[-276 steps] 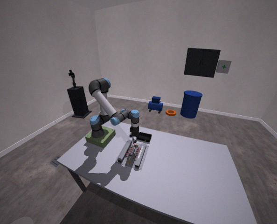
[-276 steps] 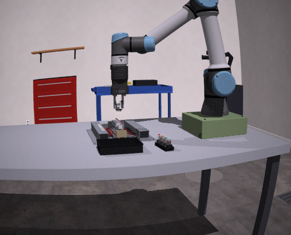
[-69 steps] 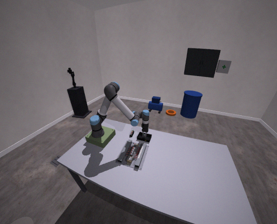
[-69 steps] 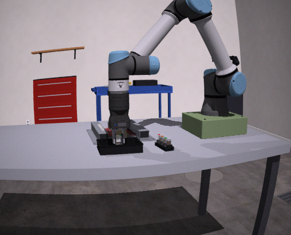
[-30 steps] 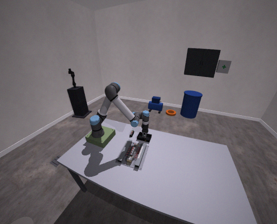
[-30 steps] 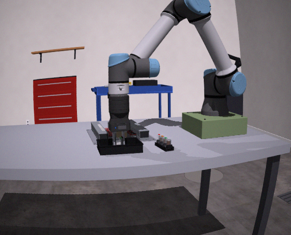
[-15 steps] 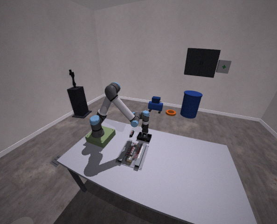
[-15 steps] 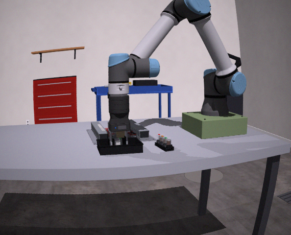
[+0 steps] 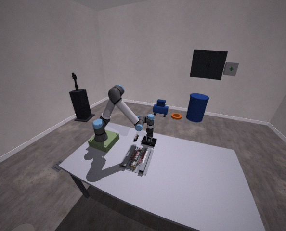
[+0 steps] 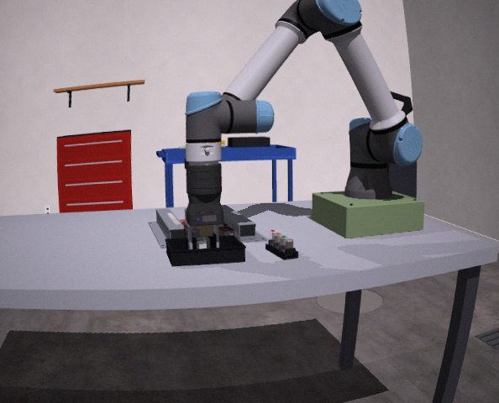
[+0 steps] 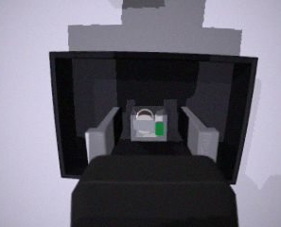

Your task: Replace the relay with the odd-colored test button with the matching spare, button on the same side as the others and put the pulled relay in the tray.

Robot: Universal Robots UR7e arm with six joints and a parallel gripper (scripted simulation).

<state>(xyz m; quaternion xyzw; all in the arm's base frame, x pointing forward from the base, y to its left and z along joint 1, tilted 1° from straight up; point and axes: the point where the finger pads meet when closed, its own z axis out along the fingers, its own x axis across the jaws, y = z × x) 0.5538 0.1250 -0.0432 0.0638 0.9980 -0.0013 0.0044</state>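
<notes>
My gripper (image 9: pixel 149 141) (image 10: pixel 203 246) (image 11: pixel 149 118) points down into the black tray (image 9: pixel 145 143) (image 10: pixel 206 257) (image 11: pixel 61 118). Its fingers are open, one on each side of a clear relay (image 10: pixel 202 243) (image 11: pixel 144 126) with a green test button, with a gap on both sides in the wrist view. The relay is in the tray, its top facing up. The black spare holder (image 9: pixel 136 140) (image 10: pixel 275 250) beside the tray carries several relays; red, orange and green buttons show. The relay row (image 9: pixel 136 155) is on the panel; its button colors and seating are too small to tell.
Grey ducts (image 9: pixel 145 159) (image 10: pixel 240 223) and red wires flank the relay row on the panel (image 9: pixel 148 164). The tray walls surround the fingertips. The green robot base block (image 9: pixel 103 141) (image 10: pixel 384 218) stands beyond the spare holder.
</notes>
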